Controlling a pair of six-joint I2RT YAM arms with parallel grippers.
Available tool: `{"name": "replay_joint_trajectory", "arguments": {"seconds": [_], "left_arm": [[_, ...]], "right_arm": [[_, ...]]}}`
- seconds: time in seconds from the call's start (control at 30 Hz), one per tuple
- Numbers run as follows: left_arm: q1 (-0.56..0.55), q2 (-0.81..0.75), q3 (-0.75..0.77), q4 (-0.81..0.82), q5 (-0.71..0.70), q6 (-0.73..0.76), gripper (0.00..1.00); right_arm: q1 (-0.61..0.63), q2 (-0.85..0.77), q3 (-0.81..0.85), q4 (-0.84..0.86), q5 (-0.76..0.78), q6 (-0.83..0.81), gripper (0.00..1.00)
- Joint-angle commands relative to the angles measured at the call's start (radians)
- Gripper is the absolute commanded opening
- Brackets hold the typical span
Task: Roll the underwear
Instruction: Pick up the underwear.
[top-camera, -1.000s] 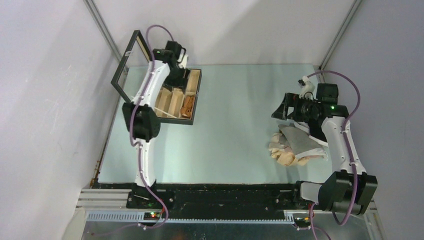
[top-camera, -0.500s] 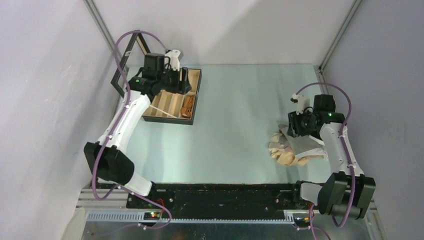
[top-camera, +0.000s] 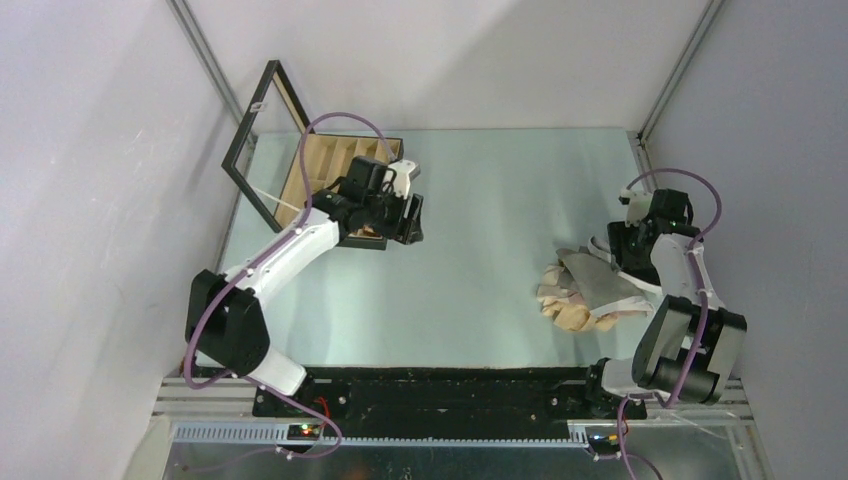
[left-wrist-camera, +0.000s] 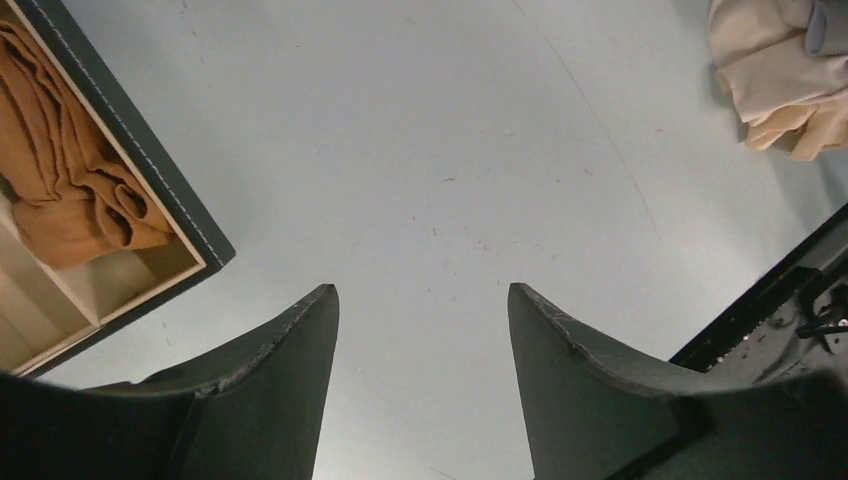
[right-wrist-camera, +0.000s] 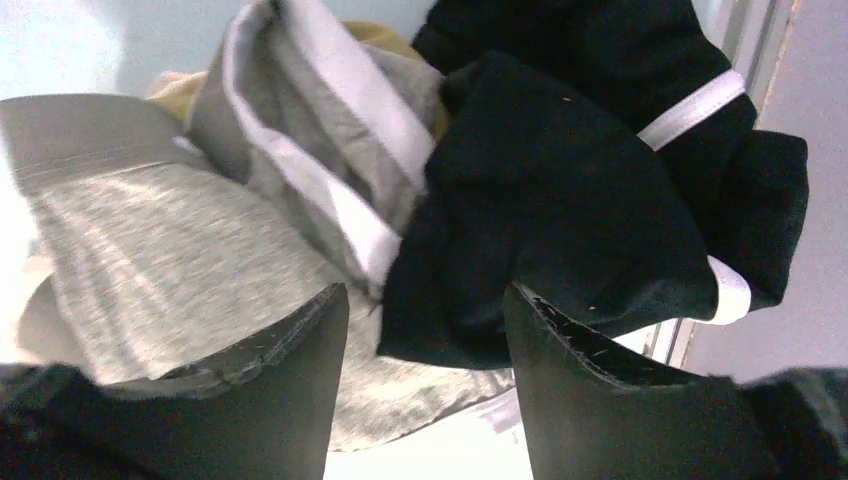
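A pile of underwear lies at the right of the table: a grey one on top, a beige one under it and a pale pink edge. My right gripper is open just above the pile's far right side. In its wrist view the open jaws hang over the black underwear with white trim and the grey one. A rust-brown underwear lies in a compartment of the wooden box. My left gripper is open and empty over bare table beside the box's near right corner.
The box's black-framed lid stands open at the far left. The box edge is close to my left fingers. The black base rail runs along the table's near edge. Walls close in on both sides.
My left gripper has swung from over the box to the right, off its near right corner. My right gripper has moved right and nearer, down to the pile.
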Motion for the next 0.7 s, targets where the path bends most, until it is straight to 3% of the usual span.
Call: {"name": "replay_joint_trajectory", "arguments": {"seconds": [0.0,0.03,0.1,0.13,0.2,0.27,0.5,0.67], "left_arm": [[-0.002,-0.074,-0.006,0.037,-0.04,0.033,0.69],[-0.002,-0.074,-0.006,0.036,-0.045,0.035,0.69],[-0.002,-0.071,0.0,0.038,-0.051,0.036,0.69],[-0.002,-0.068,0.005,0.037,-0.05,0.036,0.69],[-0.001,-0.064,0.014,0.035,-0.045,0.035,0.69],[-0.003,-0.062,0.019,0.031,-0.045,0.034,0.69],[-0.002,-0.033,0.05,0.01,-0.052,0.059,0.69],[-0.002,0.018,0.104,0.006,-0.038,0.053,0.68]], "right_arm": [[-0.032,0.048,0.031,0.074,0.073,0.016,0.61],[-0.038,0.063,0.032,0.078,0.07,0.015,0.59],[-0.041,0.074,0.033,0.091,0.073,0.015,0.45],[-0.042,0.075,0.037,0.095,0.078,0.02,0.3],[-0.043,0.069,0.065,0.07,0.073,0.035,0.11],[-0.042,0.048,0.113,0.017,0.05,0.06,0.03],[0.095,-0.117,0.305,-0.25,-0.023,0.121,0.0],[0.258,-0.221,0.336,-0.283,-0.024,0.123,0.0]]}}
